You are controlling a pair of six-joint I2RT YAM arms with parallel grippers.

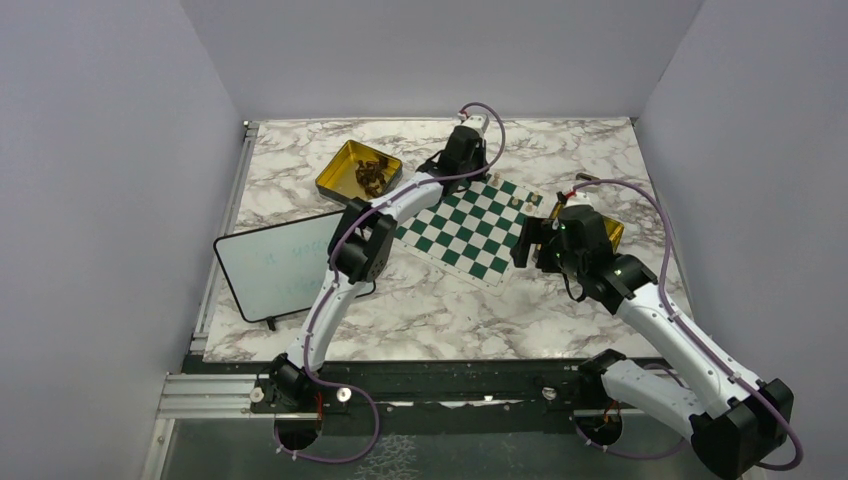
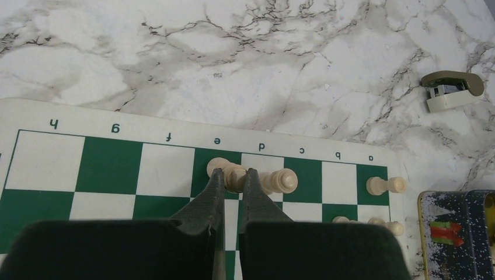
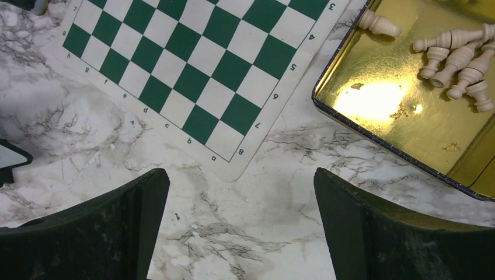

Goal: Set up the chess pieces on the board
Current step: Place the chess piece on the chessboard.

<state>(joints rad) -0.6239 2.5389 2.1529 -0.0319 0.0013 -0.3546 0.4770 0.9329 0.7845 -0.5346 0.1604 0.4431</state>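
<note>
The green and white board (image 1: 465, 225) lies mid-table. In the left wrist view my left gripper (image 2: 233, 174) is shut on a pale chess piece (image 2: 235, 179) at the board's far row, on the e square. A second pale piece (image 2: 284, 181) stands right beside it, another (image 2: 385, 185) on the a square, and more (image 2: 365, 221) one row nearer. My right gripper (image 3: 240, 181) hangs open over bare marble just off the board's corner (image 3: 233, 166), holding nothing. Several pale pieces (image 3: 461, 58) lie in a gold tin (image 3: 379, 105) to its right.
A gold tin (image 1: 340, 165) with dark pieces (image 1: 372, 175) sits at the back left. A black-framed whiteboard (image 1: 275, 265) lies on the left. A small grey stapler-like object (image 2: 452, 90) rests beyond the board, and a printed tin lid (image 2: 458, 233) lies beside the board's edge.
</note>
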